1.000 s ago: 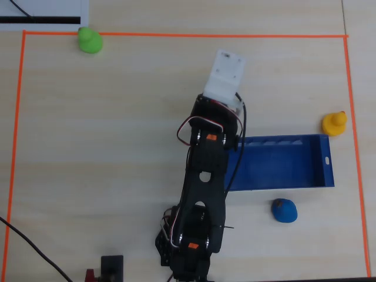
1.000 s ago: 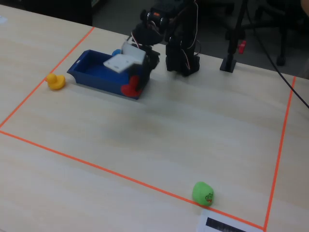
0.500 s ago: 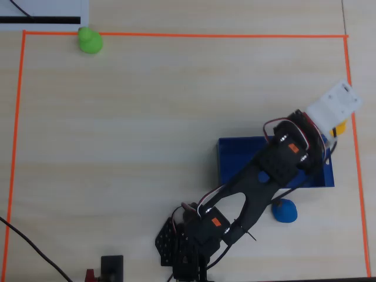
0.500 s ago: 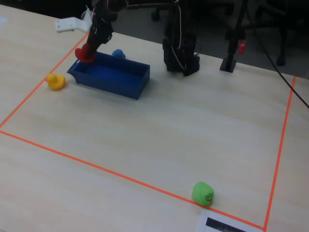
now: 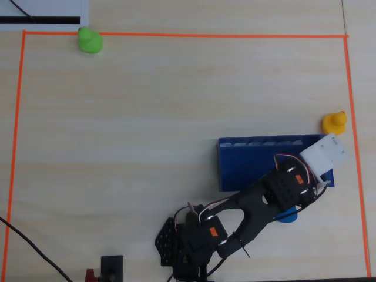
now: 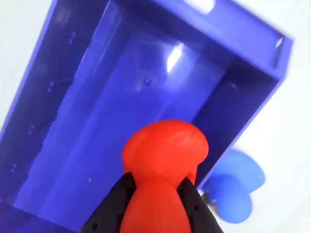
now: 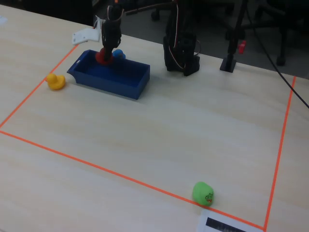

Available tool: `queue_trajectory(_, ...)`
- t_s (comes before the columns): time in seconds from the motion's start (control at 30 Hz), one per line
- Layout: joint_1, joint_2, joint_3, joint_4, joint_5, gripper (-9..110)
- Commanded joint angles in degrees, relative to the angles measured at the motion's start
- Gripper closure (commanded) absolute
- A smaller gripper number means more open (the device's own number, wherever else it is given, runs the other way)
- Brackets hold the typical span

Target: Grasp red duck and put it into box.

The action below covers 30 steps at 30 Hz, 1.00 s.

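Between the black fingers [image 6: 111,206] sits the red duck [image 6: 164,160], pinched tight. Beneath them lies the blue box [image 6: 121,111], so a release should land it inside.

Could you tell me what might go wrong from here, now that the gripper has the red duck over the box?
1. The gripper holds the red duck above the box close to its near wall, so released here it might strike the rim and tumble out.
2. The blue duck sits right outside that wall; a duck falling outside could knock it.
3. In the fixed view the gripper hangs low over the box; withdrawing carelessly could nudge it.
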Motion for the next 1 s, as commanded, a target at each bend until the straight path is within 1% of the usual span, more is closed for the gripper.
queue_trajectory(0.0, -2.02, 4.83, 1.76, -1.49, 0.70, 101)
queue_trajectory(0.1, -3.08, 5.45, 0.70, -0.88, 2.20, 95)
queue_trajectory(0.2, -4.04, 6.15, 0.18, -3.52, 4.22, 81)
queue_trajectory(0.23, -4.31, 6.33, 0.09, -4.57, 4.57, 79)
queue_trajectory(0.47, -5.27, 7.82, 0.09, -7.47, 6.77, 70)
queue_trajectory(0.53, -5.54, 8.44, 0.09, -6.68, 6.33, 72)
queue_trajectory(0.57, -5.80, 8.70, 0.09, -6.15, 5.62, 75)
queue_trajectory(0.6, -6.15, 9.05, -0.18, -5.27, 4.92, 80)
queue_trajectory(0.63, -6.68, 9.67, -0.79, -4.57, 5.01, 89)
queue_trajectory(0.7, -8.70, 11.51, -2.46, -3.34, 5.89, 101)
queue_trajectory(0.8, -14.94, 15.47, -5.98, 0.00, 6.59, 101)
queue_trajectory(0.9, -25.93, 20.92, -6.50, 2.55, 8.88, 101)
queue_trajectory(0.97, -34.37, 25.58, -3.08, 3.43, 10.11, 101)
